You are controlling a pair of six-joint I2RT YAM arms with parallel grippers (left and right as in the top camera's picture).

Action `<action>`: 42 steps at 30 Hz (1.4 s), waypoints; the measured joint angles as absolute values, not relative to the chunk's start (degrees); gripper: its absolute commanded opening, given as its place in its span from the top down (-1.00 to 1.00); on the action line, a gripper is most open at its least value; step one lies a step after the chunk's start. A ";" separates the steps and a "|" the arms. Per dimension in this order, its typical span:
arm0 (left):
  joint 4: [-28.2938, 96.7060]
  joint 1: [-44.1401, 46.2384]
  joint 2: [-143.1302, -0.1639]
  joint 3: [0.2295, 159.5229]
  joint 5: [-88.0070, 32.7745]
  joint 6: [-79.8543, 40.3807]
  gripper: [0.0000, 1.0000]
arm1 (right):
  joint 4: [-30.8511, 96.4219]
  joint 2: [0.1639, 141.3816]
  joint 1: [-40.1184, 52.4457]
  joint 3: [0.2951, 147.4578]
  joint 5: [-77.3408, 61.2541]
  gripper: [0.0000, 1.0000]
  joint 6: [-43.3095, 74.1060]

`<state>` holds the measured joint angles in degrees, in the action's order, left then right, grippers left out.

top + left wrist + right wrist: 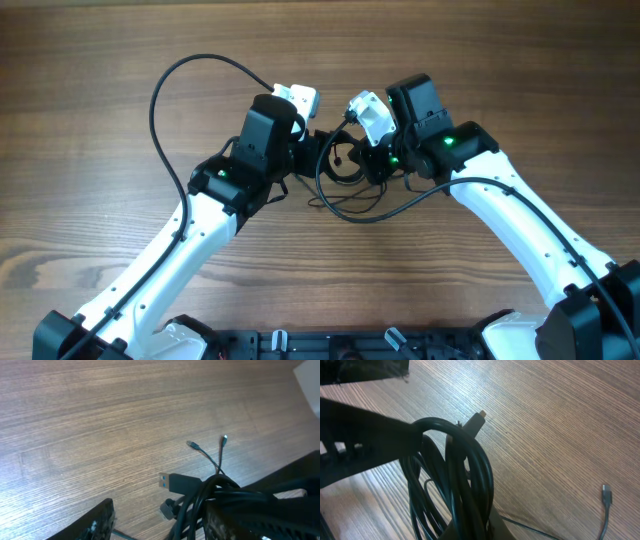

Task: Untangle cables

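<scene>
Where the two arms met over the middle of the wooden desk (90,60), the cables (345,175) were gathered into a single dark bundle between the left jaws and the right jaws.

Item: several black cords, glossy and round, of more than one thickness. They were coiled and crossed over one another so that no single cord could be followed through.

Overhead view: small tight loops at the centre, with one wider loop (350,208) sagging out across the desk on the side nearer the arm bases.

Left wrist view: the bundle (200,502) bunched against one finger (240,515). Out of it projected a flat rectangular plug (175,481) with a blue insert. Two very thin cords also emerged, splayed in a V over the wood and ending in small plugs (193,445).

Right wrist view: thick loops (465,475) hung from the tip of the dark fingers (370,430), with a pale-tipped plug (477,417) standing behind them. A separate thin cord (606,492) with a small plug end lay on the desk well apart.

Left jaws: apart, bare desk showing between the two fingers, the cables against one finger only.

Right jaws: together, with loops draped around them. Whether any cord was pinched inside could not be told.
</scene>
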<state>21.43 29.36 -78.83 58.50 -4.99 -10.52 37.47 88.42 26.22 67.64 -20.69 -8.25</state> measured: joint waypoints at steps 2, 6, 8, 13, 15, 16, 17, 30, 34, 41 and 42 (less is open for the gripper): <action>21.43 29.43 -78.83 58.50 -4.45 -10.52 -0.16 | 37.47 88.42 26.22 67.64 -20.71 0.91 -8.25; 21.50 29.43 -78.83 58.50 -4.08 -10.52 -0.15 | 37.50 88.42 26.22 67.64 -20.75 0.92 -8.25; 21.67 29.43 -78.85 58.50 -4.05 -10.52 -0.15 | 37.52 88.42 26.22 67.64 -21.02 0.91 -8.25; 22.50 29.43 -79.94 58.85 -3.66 -10.52 -0.15 | 37.74 88.42 26.22 67.64 -21.82 0.91 -8.25; 22.72 29.43 -80.86 59.00 -3.64 -10.52 -0.21 | 37.76 88.47 26.22 67.64 -21.82 0.91 -8.25; 22.72 29.43 -81.25 59.02 -3.64 -10.52 -0.23 | 37.80 88.51 26.22 67.64 -21.82 0.92 -8.25; 22.74 29.43 -81.69 59.02 -3.51 -10.50 -0.24 | 37.82 88.53 26.22 67.64 -21.87 0.91 -8.25; 23.38 29.43 -86.41 59.27 -4.01 -10.50 -0.01 | 37.74 88.84 26.20 67.61 -25.67 0.91 -8.25; 23.38 29.56 -87.35 59.29 -4.32 -10.15 0.00 | 37.71 89.06 26.22 67.61 -26.11 0.91 -8.25; 24.58 29.82 -87.39 59.81 -4.10 -12.14 0.60 | 36.51 89.06 26.22 67.61 -30.22 0.91 -8.25; 24.69 30.04 -87.50 59.94 -4.40 -12.88 0.60 | 36.38 89.06 26.22 67.61 -30.61 0.91 -8.23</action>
